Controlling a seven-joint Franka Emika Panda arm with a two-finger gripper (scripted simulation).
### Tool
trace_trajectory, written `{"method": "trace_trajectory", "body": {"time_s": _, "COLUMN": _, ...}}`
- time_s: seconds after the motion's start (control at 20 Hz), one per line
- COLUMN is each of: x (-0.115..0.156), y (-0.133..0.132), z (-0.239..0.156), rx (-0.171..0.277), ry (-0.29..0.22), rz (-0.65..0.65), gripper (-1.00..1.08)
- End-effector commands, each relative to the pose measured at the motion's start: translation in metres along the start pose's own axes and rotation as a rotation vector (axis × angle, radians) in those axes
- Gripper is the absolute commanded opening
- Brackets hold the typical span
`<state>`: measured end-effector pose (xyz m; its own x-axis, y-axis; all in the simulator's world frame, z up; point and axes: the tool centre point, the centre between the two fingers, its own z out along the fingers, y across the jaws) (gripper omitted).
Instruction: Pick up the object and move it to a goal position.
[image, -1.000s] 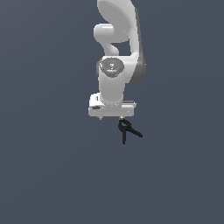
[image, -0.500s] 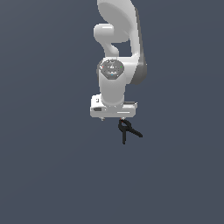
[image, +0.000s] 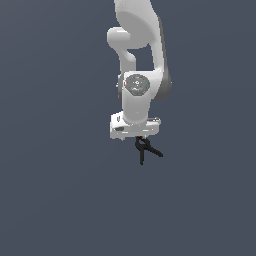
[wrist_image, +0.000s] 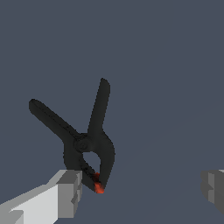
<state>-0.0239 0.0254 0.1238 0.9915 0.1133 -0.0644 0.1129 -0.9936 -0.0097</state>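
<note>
One arm, one gripper (image: 136, 134), one clamp (image: 145, 149). In the exterior view the clamp sits just below centre, right under the gripper, two legs splayed downward. Plain dark ground lies open on every side, all the way to the frame edges. In the wrist view the jaws are wide apart: one finger (wrist_image: 65, 192) is just beside the clamp's red-tipped nose, the other finger (wrist_image: 213, 185) is well clear.

The white, rounded robot arm (image: 137, 40) comes down from the upper edge of the exterior view, its wrist joint pointing straight down. Below it sits the white box-shaped gripper (image: 140, 138). In the wrist view the two grey-tipped fingers (wrist_image: 70, 192) stand wide apart, one at each side of the picture, with a broad gap between them.
</note>
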Motion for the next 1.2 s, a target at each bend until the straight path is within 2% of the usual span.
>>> {"method": "trace_trajectory", "body": {"time_s": 0.0, "x": 0.001, "y": -0.011, "z": 0.011, "rx": -0.005, "ry": 0.011, "rz": -0.053, "gripper": 1.0}}
{"method": "trace_trajectory", "body": {"time_s": 0.55, "x": -0.001, "y": -0.057, "z": 0.051, "rx": -0.018, "ry": 0.057, "rz": -0.261, "gripper": 1.0}}
{"method": "trace_trajectory", "body": {"time_s": 1.15, "x": -0.001, "y": -0.061, "z": 0.067, "rx": -0.018, "ry": 0.061, "rz": -0.281, "gripper": 1.0}}
